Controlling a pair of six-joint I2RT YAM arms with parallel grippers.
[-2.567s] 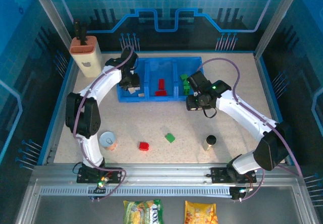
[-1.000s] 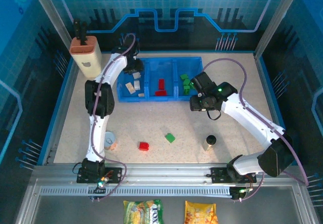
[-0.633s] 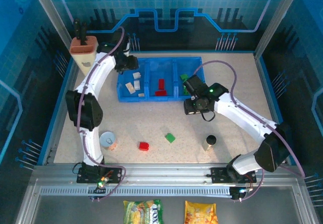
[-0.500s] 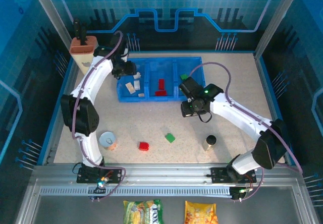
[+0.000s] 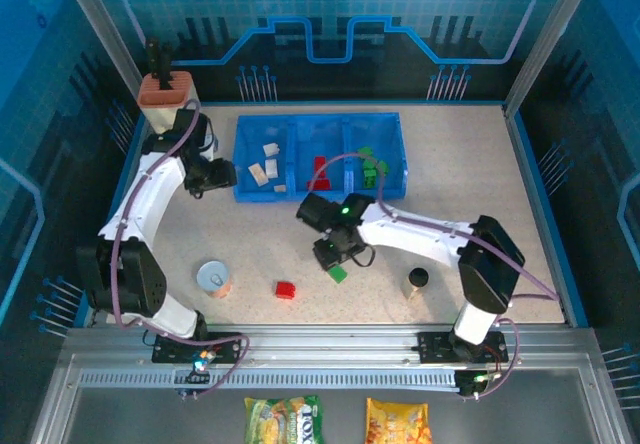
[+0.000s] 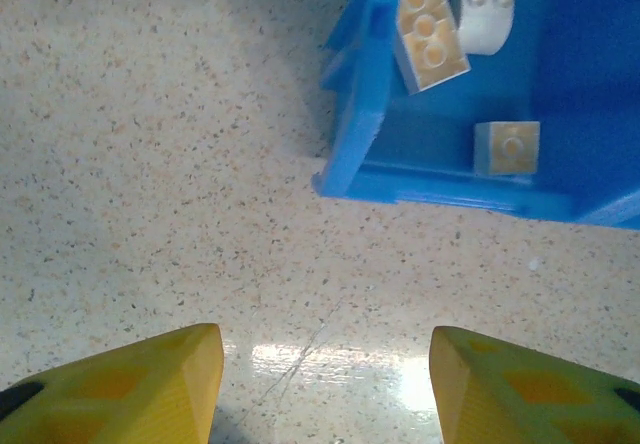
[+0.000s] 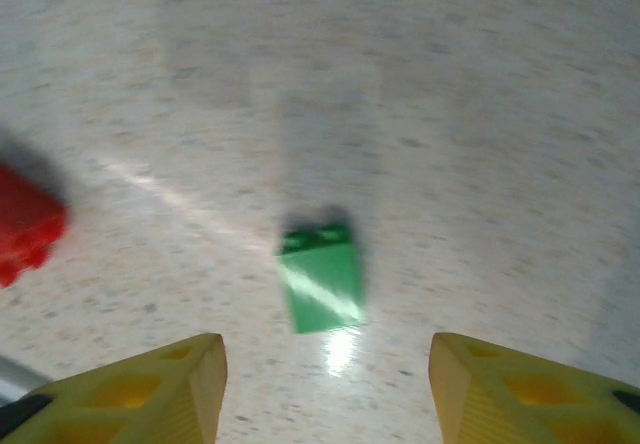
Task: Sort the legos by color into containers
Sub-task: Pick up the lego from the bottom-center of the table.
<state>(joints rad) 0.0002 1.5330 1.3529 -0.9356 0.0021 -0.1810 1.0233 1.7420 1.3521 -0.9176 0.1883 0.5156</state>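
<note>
Right gripper (image 7: 325, 349): jaws apart, empty, hovering over the green lego (image 7: 322, 279), which lies on the bench (image 5: 480, 164) at 6 o'clock of the tray (image 5: 320, 117). You should centre on it, turn to its flat sides and descend straight. Red lego (image 5: 286, 289) sits at 8 o'clock of it, apart. Left gripper (image 6: 325, 339): jaws apart, empty. Bench speckled and glossy; blue-walled enclosure.

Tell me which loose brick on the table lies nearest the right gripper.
The green brick: it sits just ahead of the right gripper, centred in the wrist view, while the red brick lies at its edge.
</note>
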